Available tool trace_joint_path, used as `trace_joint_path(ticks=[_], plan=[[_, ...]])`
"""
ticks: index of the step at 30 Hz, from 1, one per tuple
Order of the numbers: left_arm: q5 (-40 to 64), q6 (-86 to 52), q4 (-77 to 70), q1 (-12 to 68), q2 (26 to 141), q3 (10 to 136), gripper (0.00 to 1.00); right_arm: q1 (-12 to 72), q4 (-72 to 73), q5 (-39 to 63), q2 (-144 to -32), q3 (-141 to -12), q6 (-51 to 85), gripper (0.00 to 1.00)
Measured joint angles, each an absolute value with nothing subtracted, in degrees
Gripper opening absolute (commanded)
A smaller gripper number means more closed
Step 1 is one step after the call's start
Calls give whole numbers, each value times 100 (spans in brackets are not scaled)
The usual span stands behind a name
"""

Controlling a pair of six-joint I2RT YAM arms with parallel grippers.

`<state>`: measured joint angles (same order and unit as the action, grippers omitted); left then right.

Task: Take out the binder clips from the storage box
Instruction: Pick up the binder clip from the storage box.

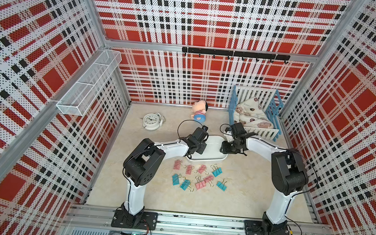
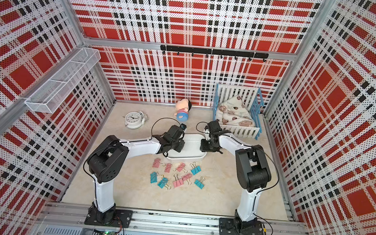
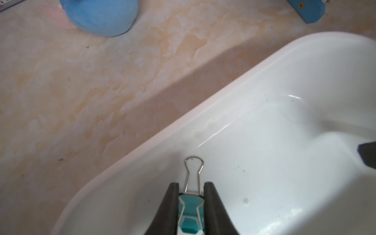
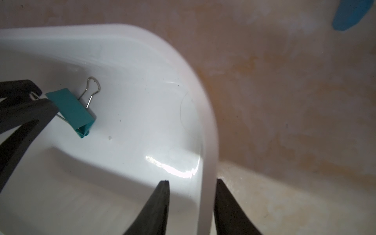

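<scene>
- Nearest: left fingers closed on teal binder clip inside storage box.
- Opposite, right fingers straddle its wall.
- Other binder clips lie on bench.

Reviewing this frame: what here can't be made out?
- Storage box interior, both top views: the arms cover much of it; the teal binder clip does not show there.
- Clip's body, left wrist view: partly cut off by the frame edge, between the left gripper fingers.
- Right gripper, right wrist view: it straddles the box wall; whether it presses the wall is unclear.
</scene>
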<state>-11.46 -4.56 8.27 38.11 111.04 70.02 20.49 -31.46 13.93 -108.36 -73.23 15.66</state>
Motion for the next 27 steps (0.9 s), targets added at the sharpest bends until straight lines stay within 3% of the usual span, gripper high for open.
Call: trace_joint_path(ticks=[27], plan=[[-1500,10,1166,4967,8514,5859,20,2049,-3148,1396,-10875,-7323,1568,42]])
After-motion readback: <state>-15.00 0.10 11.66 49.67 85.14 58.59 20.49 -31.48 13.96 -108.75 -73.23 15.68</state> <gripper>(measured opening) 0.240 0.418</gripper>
